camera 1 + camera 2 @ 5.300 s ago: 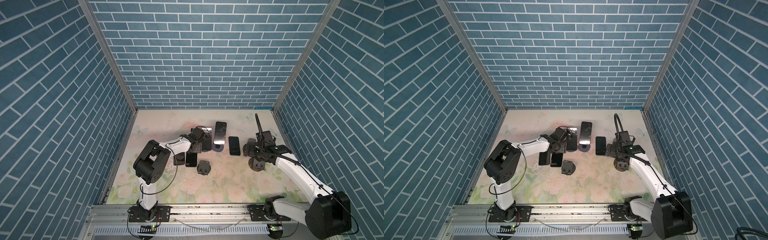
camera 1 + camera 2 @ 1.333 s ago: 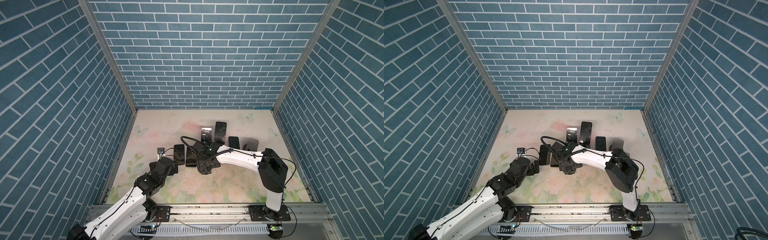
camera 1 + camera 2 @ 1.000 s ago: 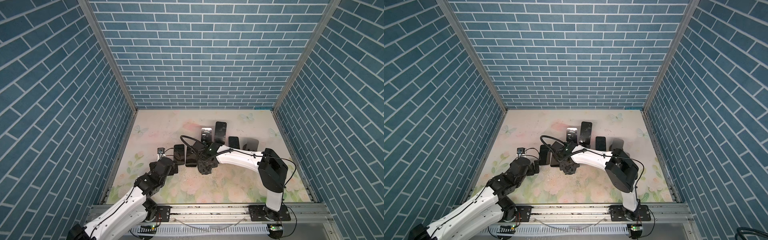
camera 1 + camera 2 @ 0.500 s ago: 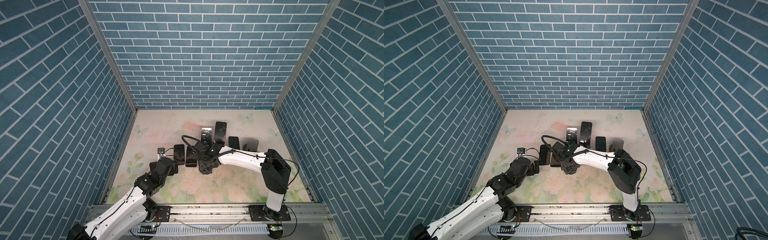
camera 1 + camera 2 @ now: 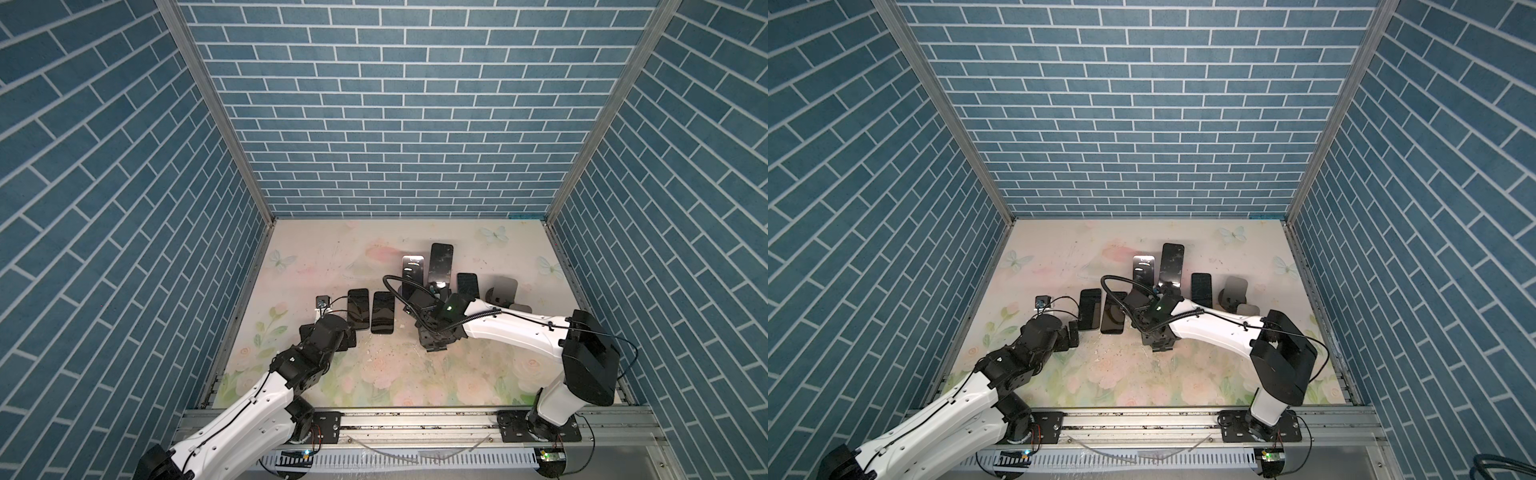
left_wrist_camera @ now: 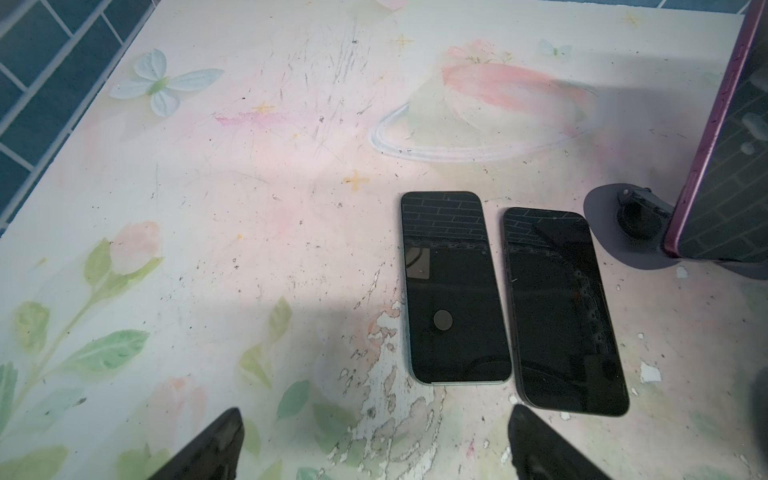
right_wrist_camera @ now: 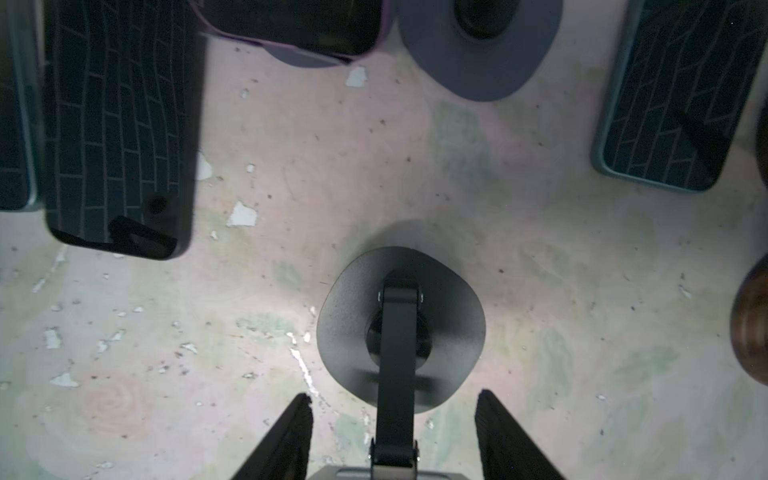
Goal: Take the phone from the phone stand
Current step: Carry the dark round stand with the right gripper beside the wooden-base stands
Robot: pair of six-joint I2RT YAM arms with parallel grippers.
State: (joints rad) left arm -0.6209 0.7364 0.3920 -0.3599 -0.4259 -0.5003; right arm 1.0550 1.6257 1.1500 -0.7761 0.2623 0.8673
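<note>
Glossy black phone (image 5: 440, 262), tilted on stand (image 5: 439, 286)

robot test booth, blue brick-print walls (image 5: 374, 124)

Blue brick walls (image 5: 415, 124), floral table (image 5: 395, 374), black stand (image 7: 399, 332)

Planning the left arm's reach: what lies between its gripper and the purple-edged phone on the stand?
Two flat phones: green-edged phone and black phone, side by side in the left wrist view.
</note>
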